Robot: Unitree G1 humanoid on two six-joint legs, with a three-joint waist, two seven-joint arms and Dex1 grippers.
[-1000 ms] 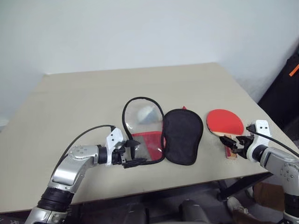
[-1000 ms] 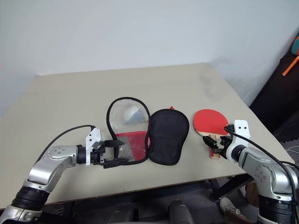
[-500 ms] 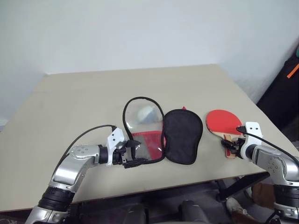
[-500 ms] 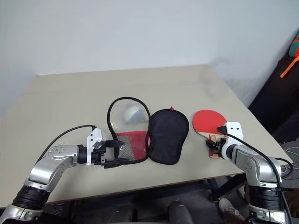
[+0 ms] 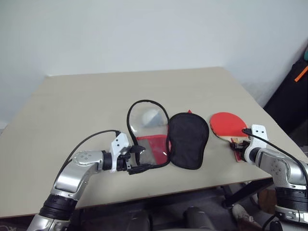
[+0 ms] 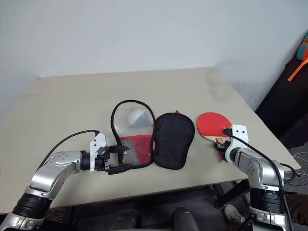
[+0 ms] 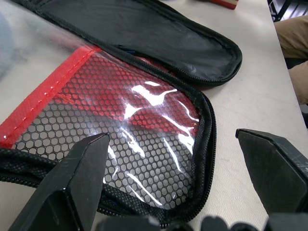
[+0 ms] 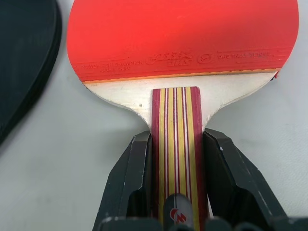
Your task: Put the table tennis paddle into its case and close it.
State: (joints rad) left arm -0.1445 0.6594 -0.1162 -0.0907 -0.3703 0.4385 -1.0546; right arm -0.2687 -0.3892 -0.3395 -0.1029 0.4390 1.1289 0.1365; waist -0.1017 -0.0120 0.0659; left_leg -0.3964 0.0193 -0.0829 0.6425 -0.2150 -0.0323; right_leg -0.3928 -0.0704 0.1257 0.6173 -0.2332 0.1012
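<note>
Head views: I see the table [image 5: 72, 96] with the case [image 5: 166, 137] lying unzipped and spread flat mid-table, clear-and-mesh half on my left, black fabric half on my right. A whitish-grey lump [image 5: 150, 115] sits under the clear window. The table tennis paddle [image 5: 230, 126] lies flat, red face up, just right of the case, handle toward the near edge. My left gripper [image 5: 136, 159] is at the near end of the mesh half; my right gripper [image 6: 222, 144] is at the paddle's handle.

Left wrist view: left gripper [image 7: 183, 159] spread wide, nothing between its fingers [image 7: 79, 178], hanging just over the case's [image 7: 144, 130] mesh corner and zip edge. Mesh is hexagon pattern over red, with a red strip across it. No contact I can confirm.

Right wrist view: right gripper [image 8: 176, 166] has both fingers [image 8: 137, 173] pressed against the sides of the striped handle, so it's clamped on the paddle [image 8: 180, 41]. Printing along the rubber's lower edge is too small to read; small red-and-white logo at the handle butt.
</note>
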